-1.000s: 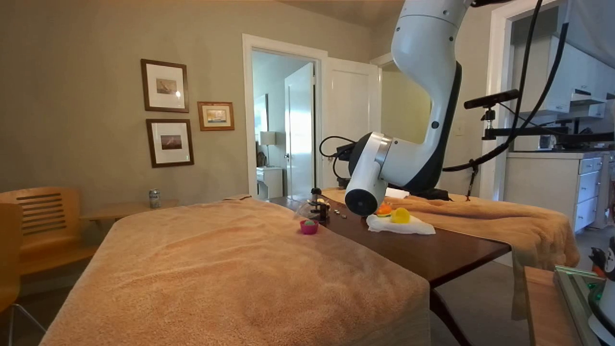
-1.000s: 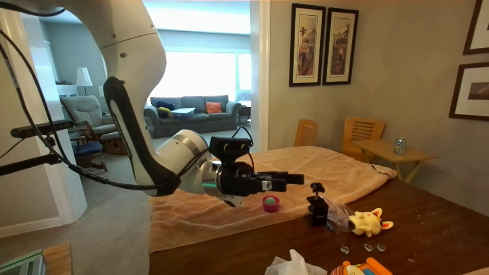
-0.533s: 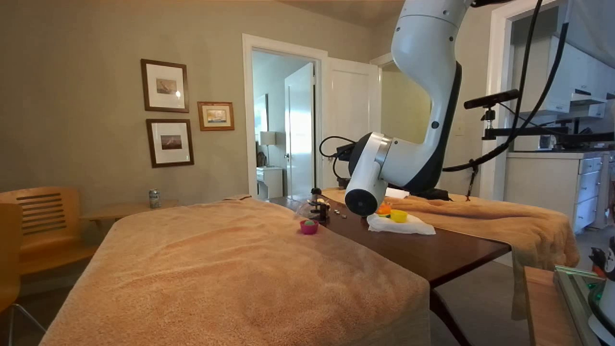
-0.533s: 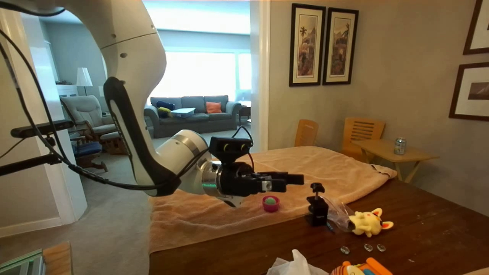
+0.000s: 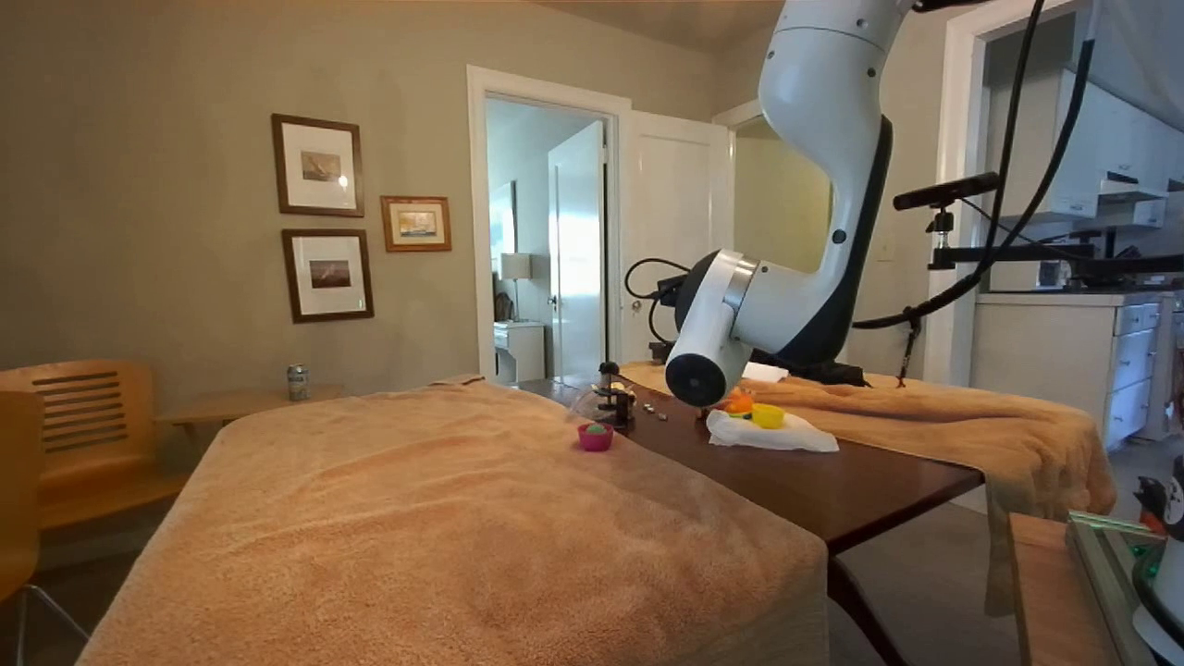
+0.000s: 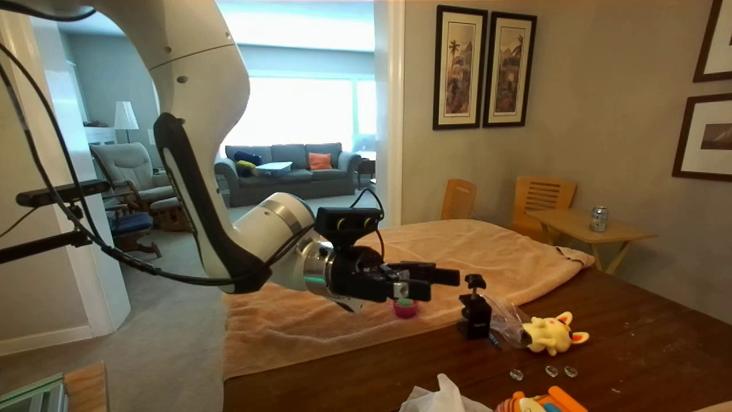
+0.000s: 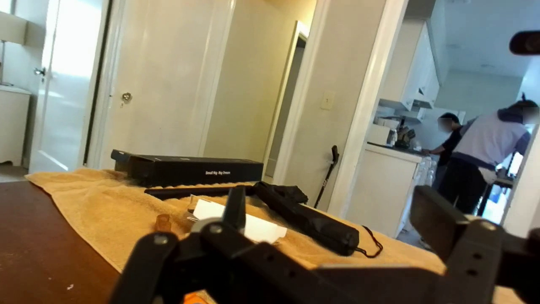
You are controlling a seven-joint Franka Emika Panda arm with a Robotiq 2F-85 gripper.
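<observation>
The gripper (image 6: 445,284) hangs in the air, jaws spread wide around nothing. The clamp (image 6: 476,318) on the table (image 6: 343,384) and the pink cup (image 5: 595,440) on the towel (image 6: 469,243) look nearest from here, though depth is hard to judge; past the clamp lies a yellow toy (image 6: 550,334).

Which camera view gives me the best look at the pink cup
The pink cup shows in both exterior views, best in an exterior view where nothing covers it and something green shows inside. The end effector hides part of its top in an exterior view, and the wrist view doesn't show it.
</observation>
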